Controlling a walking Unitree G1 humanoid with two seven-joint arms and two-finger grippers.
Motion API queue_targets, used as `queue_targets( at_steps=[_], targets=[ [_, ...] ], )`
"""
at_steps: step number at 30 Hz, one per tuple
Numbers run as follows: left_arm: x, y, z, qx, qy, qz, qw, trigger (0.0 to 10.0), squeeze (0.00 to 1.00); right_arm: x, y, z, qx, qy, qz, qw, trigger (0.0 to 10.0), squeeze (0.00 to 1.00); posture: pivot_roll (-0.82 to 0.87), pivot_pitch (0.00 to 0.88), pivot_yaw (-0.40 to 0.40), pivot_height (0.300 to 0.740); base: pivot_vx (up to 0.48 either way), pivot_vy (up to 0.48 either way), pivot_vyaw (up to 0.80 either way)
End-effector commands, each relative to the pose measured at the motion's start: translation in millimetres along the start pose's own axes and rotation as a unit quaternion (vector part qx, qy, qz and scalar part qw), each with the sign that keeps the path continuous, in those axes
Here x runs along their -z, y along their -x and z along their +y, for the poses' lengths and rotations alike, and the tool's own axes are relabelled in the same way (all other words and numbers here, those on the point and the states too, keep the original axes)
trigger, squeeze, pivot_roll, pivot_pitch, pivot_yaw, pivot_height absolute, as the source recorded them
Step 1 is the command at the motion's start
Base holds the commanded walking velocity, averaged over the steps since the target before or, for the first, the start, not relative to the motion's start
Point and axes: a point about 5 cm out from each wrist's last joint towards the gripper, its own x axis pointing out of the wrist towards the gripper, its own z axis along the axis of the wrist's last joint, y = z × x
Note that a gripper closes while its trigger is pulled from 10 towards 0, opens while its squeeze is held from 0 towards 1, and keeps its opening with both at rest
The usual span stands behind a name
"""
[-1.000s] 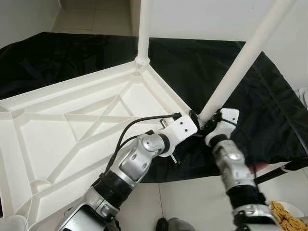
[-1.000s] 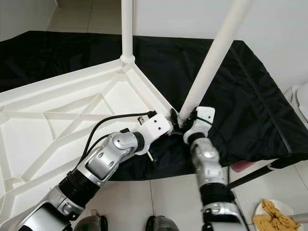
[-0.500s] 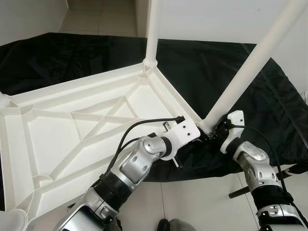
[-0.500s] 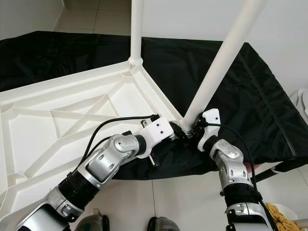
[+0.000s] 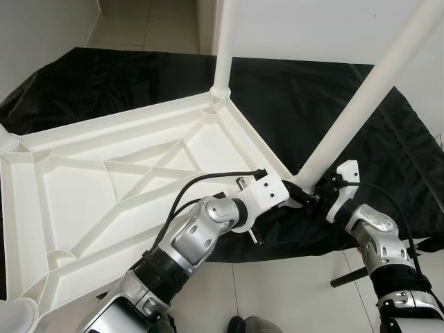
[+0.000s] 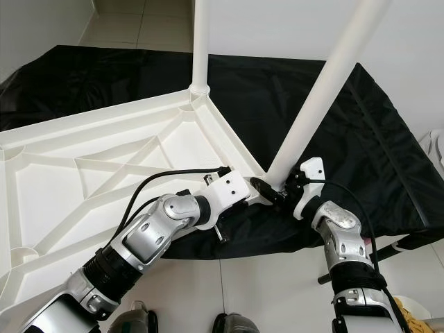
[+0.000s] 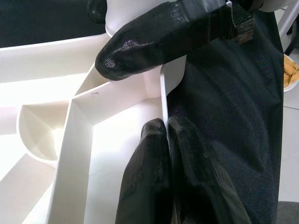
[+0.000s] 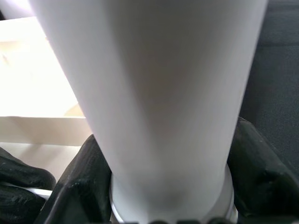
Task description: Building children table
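From the head views, a white tabletop [image 5: 118, 187] lies upside down, ribs showing, on a black cloth [image 5: 312, 104] spread over a table on a tiled floor [image 5: 277, 291]. One white leg [image 5: 223, 48] stands upright in the far corner socket, and a second leg [image 5: 361, 97] rises tilted from the near right corner. The left tool [image 5: 300, 195] reaches in from the left to that corner, at the tabletop's rim just beside the tilted leg's foot. The right tool [image 5: 320, 189] comes in from the right and meets the same leg at its base, so the two tools sit close together at the corner. A dark leg of the cloth-covered table stands on the floor near the right arm, and at the lower right edge of the right eye view a plate [image 6: 416, 305] with something yellow shows. In the left wrist view, the left tool's two fingers [image 7: 154, 177] are pressed together on the thin white rim [image 7: 163, 102] of the tabletop, one on each side of it, with cloth on one side and a round corner pocket [image 7: 37, 135] on the other; another black finger [image 7: 159, 37] crosses in front of the leg's foot. In the right wrist view, the right tool's fingers [image 8: 84, 182] sit on either side of the thick leg [image 8: 154, 93], clamped around its lower end, with the tabletop pale behind.
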Motion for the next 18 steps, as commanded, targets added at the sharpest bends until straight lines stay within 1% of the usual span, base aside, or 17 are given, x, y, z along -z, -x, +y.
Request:
queue_targets(
  at_steps=[1, 4, 6, 7, 8, 9, 10, 12, 13, 14, 15, 17, 18],
  targets=[
    [-14, -0.8, -6.0, 0.026, -0.019, -0.025, 0.999, 10.0, 0.0, 21, 4.2, 4.9, 0.001, -0.043, 0.033, 0.999, 0.0, 0.0, 0.04, 0.071, -0.035, 0.74, 0.0, 0.0, 0.0],
    [-14, -1.0, -6.8, 0.027, -0.019, -0.025, 0.999, 10.0, 0.0, 22, 3.7, 3.5, 0.018, -0.049, 0.028, 0.998, 0.0, 0.0, 0.04, 0.071, -0.034, 0.74, 0.0, 0.0, 0.0],
    [-14, -1.2, -8.1, 0.03, -0.02, -0.026, 0.999, 10.0, 0.0, 23, 1.1, 2.3, 0.056, -0.058, 0.019, 0.997, 0.0, 0.0, 0.03, 0.074, -0.035, 0.74, 0.0, 0.0, 0.0],
    [-14, -1.2, -8.1, 0.03, -0.02, -0.026, 0.999, 10.0, 0.0, 23, 1.1, 2.3, 0.056, -0.058, 0.019, 0.997, 0.0, 0.0, 0.03, 0.074, -0.035, 0.74, 0.0, 0.0, 0.0],
    [-14, -1.4, -8.5, 0.031, -0.02, -0.026, 0.999, 10.0, 0.0, 25, -0.8, 2.1, 0.079, -0.061, 0.018, 0.995, 0.0, 0.0, 0.03, 0.074, -0.036, 0.74, 0.0, 0.0, 0.0],
    [-14, -1.4, -8.5, 0.031, -0.02, -0.026, 0.999, 10.0, 0.0, 25, -0.8, 2.1, 0.079, -0.061, 0.018, 0.995, 0.0, 0.0, 0.03, 0.074, -0.036, 0.74, 0.0, 0.0, 0.0],
    [-14, -1.5, -8.6, 0.032, -0.02, -0.026, 0.999, 10.0, 0.0, 27, -2.5, 1.3, 0.105, -0.06, 0.022, 0.992, 0.0, 0.0, 0.03, 0.074, -0.036, 0.74, 0.0, 0.0, 0.0],
    [-14, -1.8, -9.2, 0.033, -0.02, -0.027, 0.999, 10.0, 0.0, 30, -7.2, 1.7, 0.157, -0.067, 0.023, 0.985, 0.0, 0.0, 0.03, 0.075, -0.035, 0.74, 0.0, 0.0, 0.0],
    [-14, -1.8, -9.2, 0.033, -0.02, -0.027, 0.999, 10.0, 0.0, 30, -7.2, 1.7, 0.157, -0.067, 0.023, 0.985, 0.0, 0.0, 0.03, 0.075, -0.035, 0.74, 0.0, 0.0, 0.0],
    [-15, -2.0, -9.6, 0.033, -0.02, -0.028, 0.999, 10.0, 0.0, 31, -9.1, 0.0, 0.193, -0.066, 0.025, 0.979, 0.0, 0.0, 0.03, 0.076, -0.034, 0.74, 0.0, 0.0, 0.0],
    [-15, -2.0, -9.6, 0.033, -0.02, -0.028, 0.999, 10.0, 0.0, 31, -9.1, 0.0, 0.193, -0.066, 0.025, 0.979, 0.0, 0.0, 0.03, 0.076, -0.034, 0.74, 0.0, 0.0, 0.0],
    [-15, -2.2, -10.3, 0.034, -0.021, -0.028, 0.999, 10.0, 0.0, 30, -11.2, -5.0, 0.254, -0.082, 0.019, 0.963, 0.0, 0.0, 0.02, 0.077, -0.034, 0.74, 0.0, 0.0, 0.0],
    [-15, -2.2, -10.7, 0.035, -0.021, -0.028, 0.999, 10.0, 0.0, 29, -11.0, -7.0, 0.276, -0.086, 0.016, 0.957, 0.0, 0.0, 0.03, 0.078, -0.035, 0.74, 0.0, 0.0, 0.0]
  ],
)
